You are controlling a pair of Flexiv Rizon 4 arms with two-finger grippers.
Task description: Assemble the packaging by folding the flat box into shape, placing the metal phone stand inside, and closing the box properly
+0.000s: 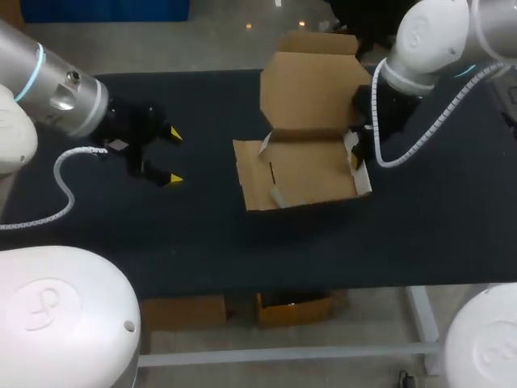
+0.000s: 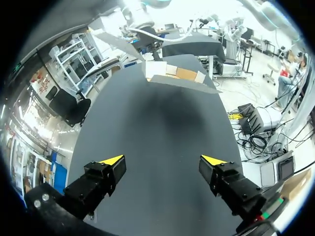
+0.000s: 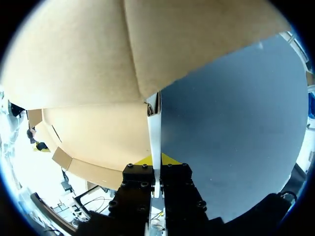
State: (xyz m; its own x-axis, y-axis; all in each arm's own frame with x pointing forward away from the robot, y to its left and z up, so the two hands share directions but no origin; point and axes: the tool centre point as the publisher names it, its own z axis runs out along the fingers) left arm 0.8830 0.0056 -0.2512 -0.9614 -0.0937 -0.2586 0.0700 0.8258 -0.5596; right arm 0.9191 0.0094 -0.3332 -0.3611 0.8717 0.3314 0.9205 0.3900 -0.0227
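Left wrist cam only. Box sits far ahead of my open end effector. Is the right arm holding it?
Observer: Yes. The right end effector is shut on the right side wall of the box, a thin panel pinched between both fingers.
Operator: Lid?
Observer: The lid stands open at the back of the box.
Operator: Stand inside?
Observer: A small grey piece lies on the box floor near the front wall; cannot tell if it is the stand.

Reaches in from the left side with the left arm point(image 1: 48, 77), left claw point(image 1: 174, 156) spread wide, both yellow tips pointing toward the middle. Drops in from the right corner with the right arm point(image 1: 428, 40), right claw point(image 3: 156, 160) pinched tight on a thin box wall point(image 3: 154, 125), one fingertip each side.
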